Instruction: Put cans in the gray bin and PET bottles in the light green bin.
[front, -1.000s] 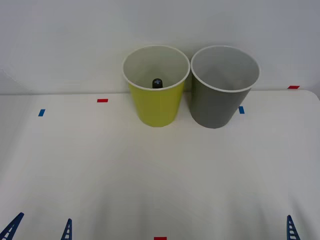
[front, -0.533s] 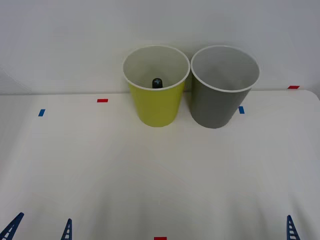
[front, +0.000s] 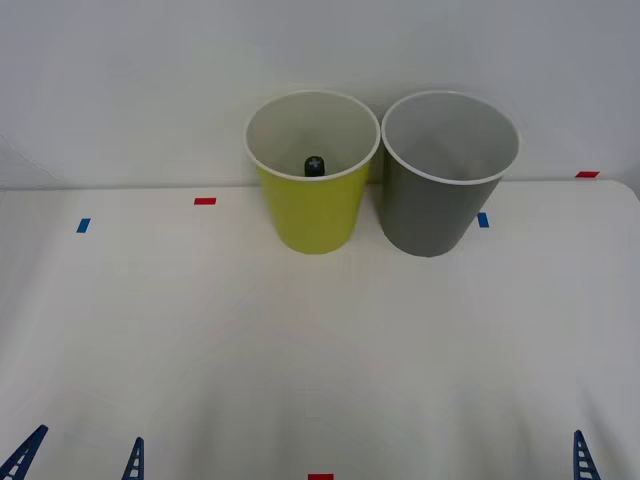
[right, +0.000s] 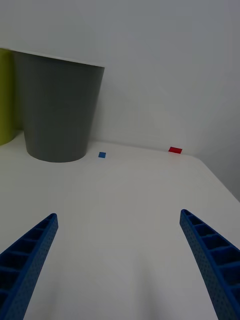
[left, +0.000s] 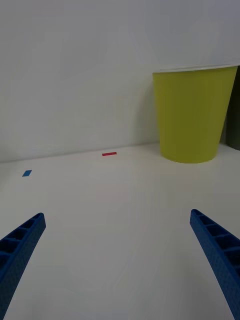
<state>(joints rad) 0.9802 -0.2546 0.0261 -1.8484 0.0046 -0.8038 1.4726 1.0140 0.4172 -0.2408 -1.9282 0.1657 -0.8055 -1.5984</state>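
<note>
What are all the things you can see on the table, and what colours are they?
Light green bin: one, yellow-green with a white rim, at the back of the table, left of the gray bin.
Bottle cap: one, black, poking up inside the light green bin.
Gray bin: one, dark gray with a white rim, at the back, right of the light green bin.
Tape marks: red and blue bits stuck on the white table.
Left gripper: blue ribbed fingers, open, low over the near left of the table.
Right gripper: blue ribbed fingers, open, near right.
</note>
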